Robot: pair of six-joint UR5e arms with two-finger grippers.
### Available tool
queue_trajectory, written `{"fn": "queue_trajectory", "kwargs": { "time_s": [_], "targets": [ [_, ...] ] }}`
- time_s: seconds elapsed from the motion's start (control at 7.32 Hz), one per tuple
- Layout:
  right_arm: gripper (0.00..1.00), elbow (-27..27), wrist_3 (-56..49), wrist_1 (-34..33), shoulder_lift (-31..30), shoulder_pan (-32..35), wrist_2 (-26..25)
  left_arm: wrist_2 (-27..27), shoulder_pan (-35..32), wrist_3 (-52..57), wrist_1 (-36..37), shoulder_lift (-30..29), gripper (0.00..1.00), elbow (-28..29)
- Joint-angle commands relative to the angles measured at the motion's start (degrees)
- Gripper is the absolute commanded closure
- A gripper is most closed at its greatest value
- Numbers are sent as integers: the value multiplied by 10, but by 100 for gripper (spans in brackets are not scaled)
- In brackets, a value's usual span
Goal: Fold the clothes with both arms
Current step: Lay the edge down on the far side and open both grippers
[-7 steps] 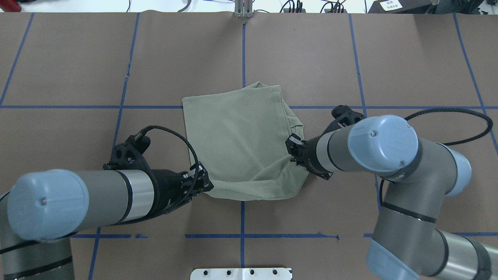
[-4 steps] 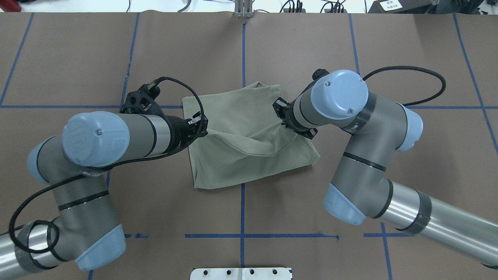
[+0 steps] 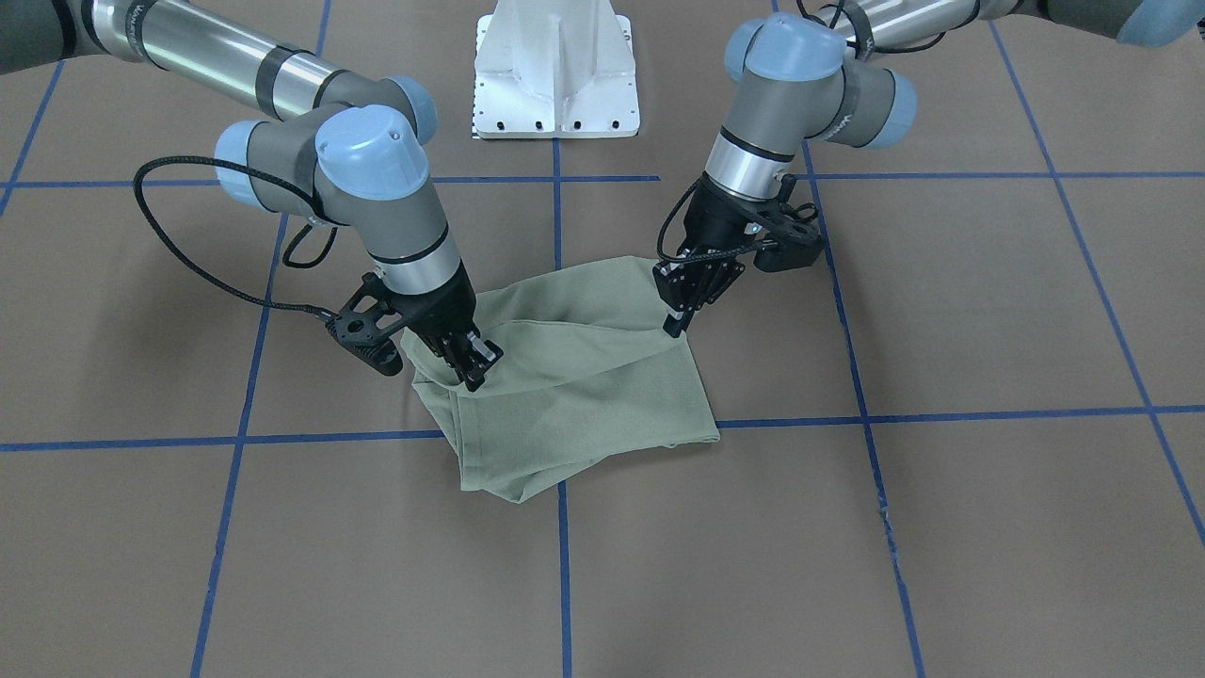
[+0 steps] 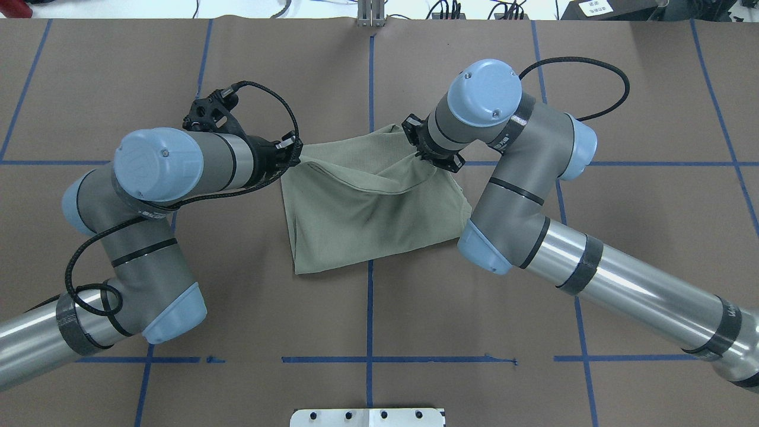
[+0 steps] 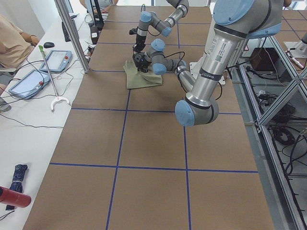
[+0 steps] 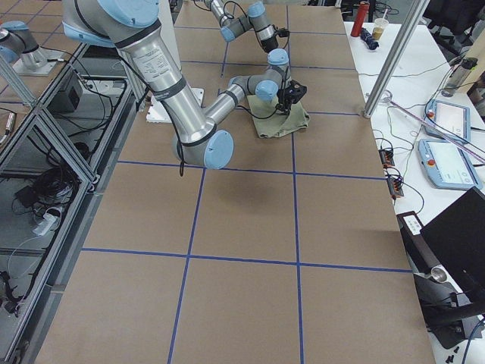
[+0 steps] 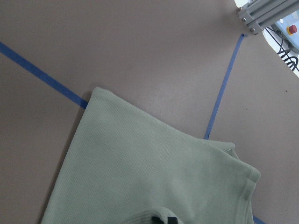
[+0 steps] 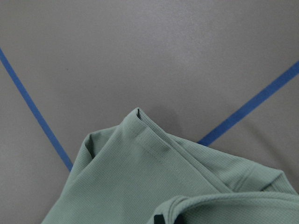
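Note:
The sage-green shirt lies partly folded at the table's middle, and its near layer is lifted and draped between the two grippers. My left gripper is shut on the raised edge at the shirt's left far corner. My right gripper is shut on the raised edge at the shirt's right far side, and in the overhead view its fingertips are hidden under its wrist. The held fabric sags in a curve between them. Both wrist views show ribbed green fabric just beneath, over brown table and blue tape.
The brown table bears a grid of blue tape lines. The white pedestal base stands at the robot's side. A metal post sits at the far edge. A side bench holds tablets, with a person beside it.
Both grippers have carried the shirt's near edge away from the robot, down and over toward the far edge. The fold line has moved farther with them.

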Motion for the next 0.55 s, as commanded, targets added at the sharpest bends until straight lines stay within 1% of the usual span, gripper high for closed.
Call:
{"fn": "queue_trajectory", "kwargs": {
  "time_s": [0.0,0.14,0.27,0.41],
  "targets": [
    [100,-60,-2,58,15,6,3,-1,-9,25,-3,5,100,7],
    [100,-73,-3,60,22,6,9,-1,-9,33,-3,6,100,11],
    [96,-92,-3,61,34,6,13,1,-9,35,-6,4,100,33],
    [29,-117,-8,76,45,8,13,4,-13,41,-52,1,100,73]
  ]
}}
